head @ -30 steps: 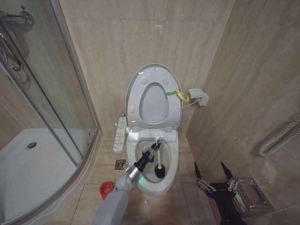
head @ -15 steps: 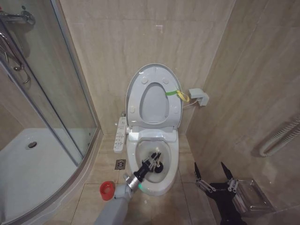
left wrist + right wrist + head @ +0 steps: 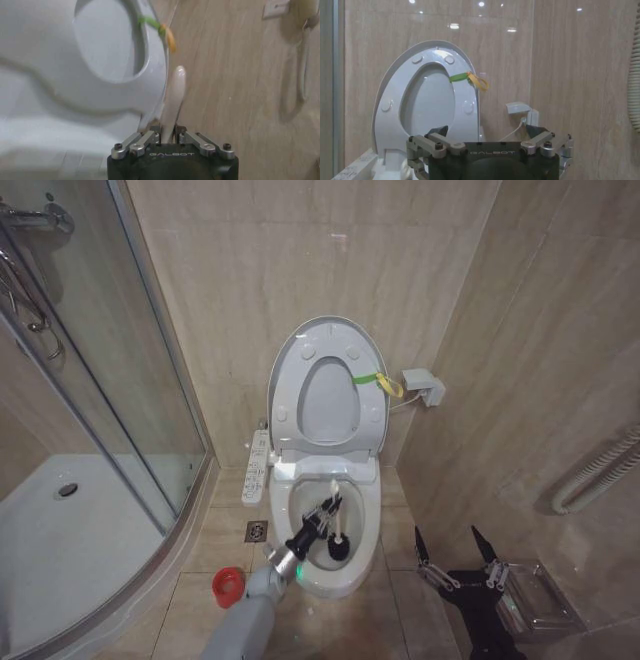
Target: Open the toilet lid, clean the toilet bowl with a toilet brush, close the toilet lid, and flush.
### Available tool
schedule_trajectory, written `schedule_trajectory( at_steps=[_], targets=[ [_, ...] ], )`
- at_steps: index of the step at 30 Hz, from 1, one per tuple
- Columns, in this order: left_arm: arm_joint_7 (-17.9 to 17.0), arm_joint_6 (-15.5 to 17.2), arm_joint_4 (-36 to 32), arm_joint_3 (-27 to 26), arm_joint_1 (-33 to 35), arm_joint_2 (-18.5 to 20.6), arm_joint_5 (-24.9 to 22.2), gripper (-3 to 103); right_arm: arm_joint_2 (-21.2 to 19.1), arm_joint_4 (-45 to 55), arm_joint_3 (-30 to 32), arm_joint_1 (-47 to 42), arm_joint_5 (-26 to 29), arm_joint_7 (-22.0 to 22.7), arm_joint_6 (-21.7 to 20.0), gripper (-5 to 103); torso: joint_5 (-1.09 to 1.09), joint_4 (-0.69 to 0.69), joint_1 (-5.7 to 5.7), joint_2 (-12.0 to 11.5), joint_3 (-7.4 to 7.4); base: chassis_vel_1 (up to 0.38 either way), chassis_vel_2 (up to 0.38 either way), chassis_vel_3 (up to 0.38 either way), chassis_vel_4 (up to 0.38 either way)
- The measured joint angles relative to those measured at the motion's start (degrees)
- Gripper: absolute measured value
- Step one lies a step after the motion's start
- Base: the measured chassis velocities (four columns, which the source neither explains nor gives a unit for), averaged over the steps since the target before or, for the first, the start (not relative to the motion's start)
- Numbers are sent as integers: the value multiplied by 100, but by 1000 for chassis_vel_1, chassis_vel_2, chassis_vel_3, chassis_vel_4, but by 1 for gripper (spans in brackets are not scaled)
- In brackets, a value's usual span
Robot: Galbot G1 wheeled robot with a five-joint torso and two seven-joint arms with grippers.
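Note:
The toilet lid (image 3: 328,340) stands raised against the wall, with the ring seat (image 3: 300,430) and its green-yellow tag (image 3: 372,380) up in front of it. Below lies the white toilet bowl (image 3: 366,520). My left gripper (image 3: 322,518) is over the bowl, shut on the toilet brush's thin white handle (image 3: 335,498); the dark bristle head (image 3: 339,549) is down inside the bowl. In the left wrist view the handle (image 3: 174,95) rises from between the fingers (image 3: 150,138), beside the raised seat (image 3: 100,56). My right gripper (image 3: 452,564) waits open at the lower right, facing the lid (image 3: 436,49).
A red brush holder (image 3: 228,584) sits on the floor left of the bowl, near a floor drain (image 3: 257,530). The side control panel (image 3: 256,466) runs along the bowl's left. A glass shower enclosure (image 3: 90,380) fills the left; a wall socket box (image 3: 423,387) is on the right.
The left gripper has lowered the brush a little within the bowl, with the head in about the same spot. The right arm is unmoved.

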Motion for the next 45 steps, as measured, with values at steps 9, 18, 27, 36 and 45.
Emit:
schedule_trajectory(
  at_steps=[9, 18, 27, 36, 45],
  targets=[
    [-117, 158, -553, -5, -165, 128, -104, 18, 0, 0, 0, 0, 0, 0, 0, 100, -1, -2, 1, -1, 1, 0, 0, 0, 0],
    [-138, 212, -667, 76, -209, 7, -196, 16, 0, 0, 0, 0, 0, 0, 0, 100, -1, -3, 1, 0, 1, 0, 0, 0, 0],
    [154, -43, -5, 59, 102, -115, -26, 16, -1, 0, 0, 0, 0, 0, 0, 100, -1, 2, 1, 0, 2, 0, 0, 0, 0],
    [-93, 174, -731, 48, -205, -66, -186, 16, 0, 0, 0, 0, 0, 0, 0, 100, -2, -3, 2, -1, 2, 0, 0, 0, 0],
    [176, -75, 87, -9, -4, -171, -46, 16, 0, 1, 0, 0, 0, 0, 1, 100, -2, -3, -1, 1, -2, 0, 0, 0, 0]
  ],
)
